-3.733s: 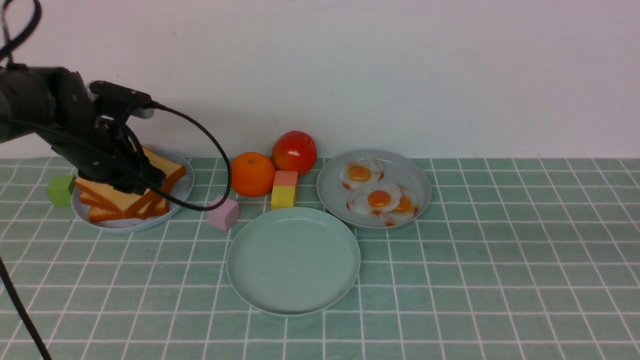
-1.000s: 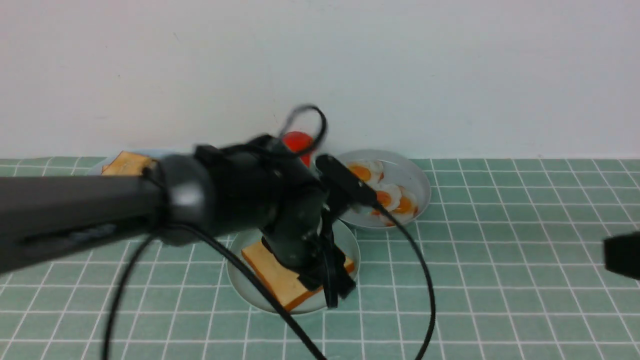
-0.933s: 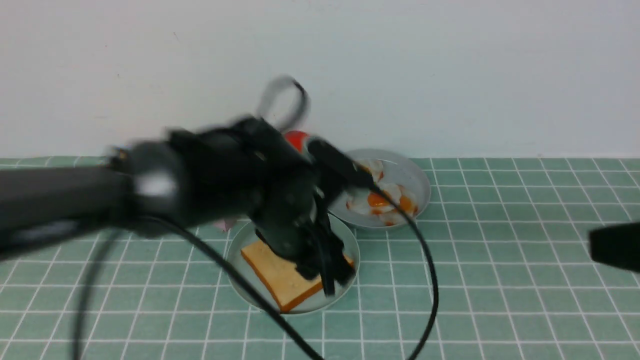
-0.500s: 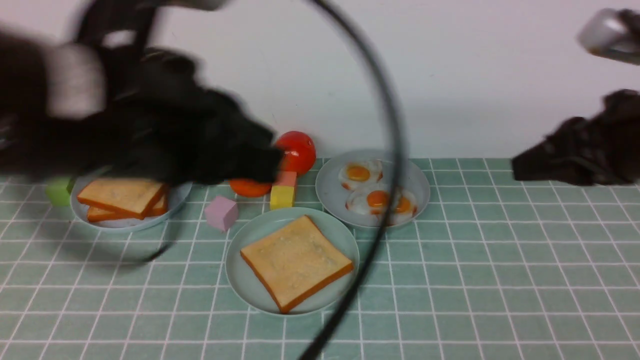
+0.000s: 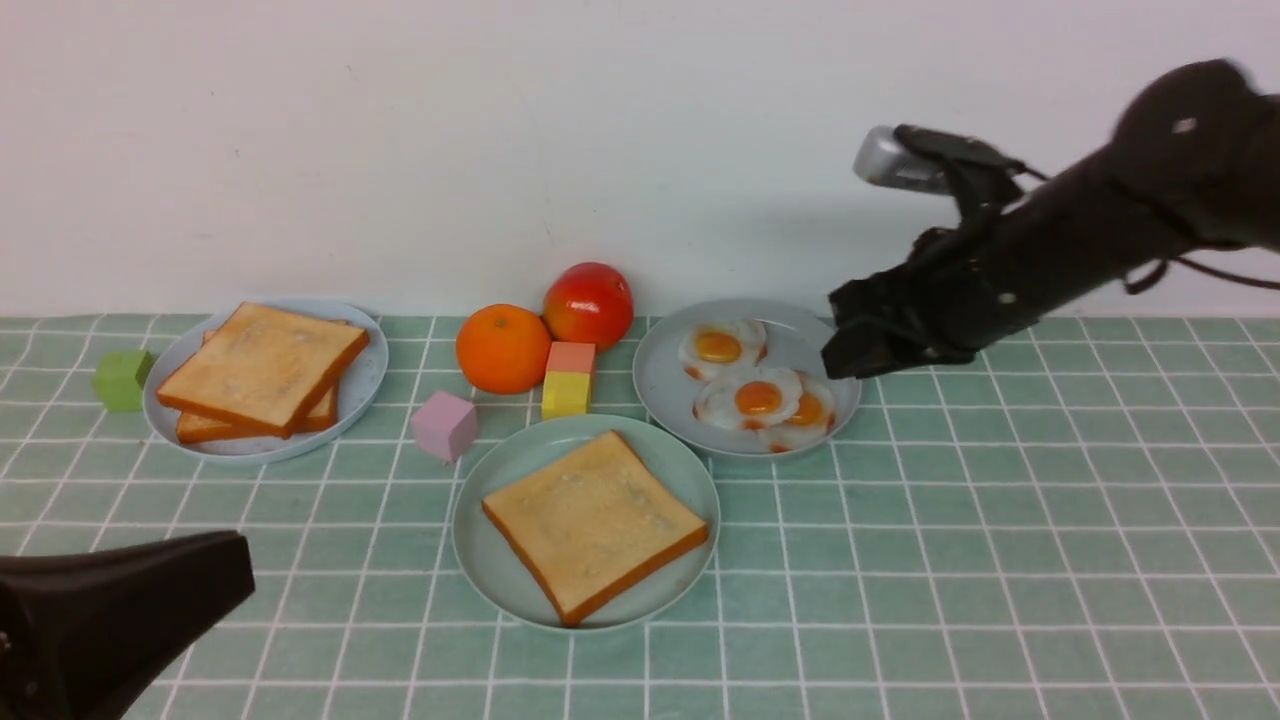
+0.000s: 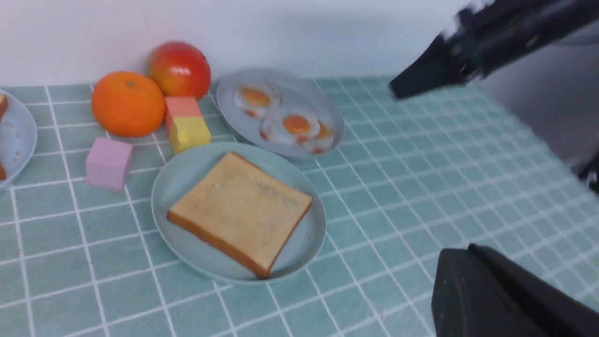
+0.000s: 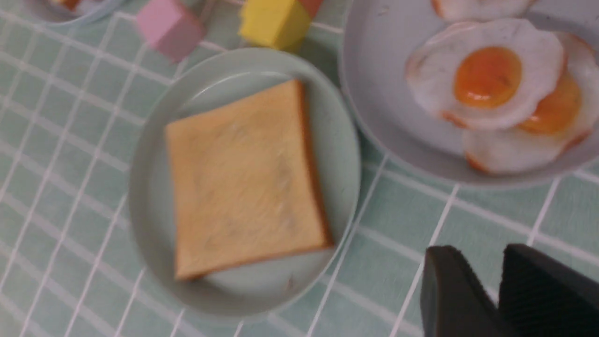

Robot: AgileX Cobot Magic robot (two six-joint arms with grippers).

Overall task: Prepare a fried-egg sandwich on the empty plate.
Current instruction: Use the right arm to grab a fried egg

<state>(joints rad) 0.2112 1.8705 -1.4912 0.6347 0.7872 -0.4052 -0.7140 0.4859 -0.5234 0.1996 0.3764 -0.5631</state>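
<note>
- The right gripper [image 5: 850, 350] hangs near the fried eggs [image 5: 760, 398] on the grey plate [image 5: 660, 385], jaws slightly apart, empty.
- The left gripper [image 5: 235, 575] sits well apart from the mint-green plate [image 5: 480, 560], jaws together, empty.
- One toast slice [image 5: 592, 520] lies on that plate, between both grippers.

toast slice [image 7: 243, 178] on mint plate [image 7: 149, 206] | fried eggs [image 7: 486, 79] on grey plate [image 7: 379, 93] | end effector [image 7: 489, 256] slightly parted

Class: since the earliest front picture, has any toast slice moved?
Yes. One toast slice has gone from the bread plate rightward onto the mint-green plate, in front of the yellow block.
</note>
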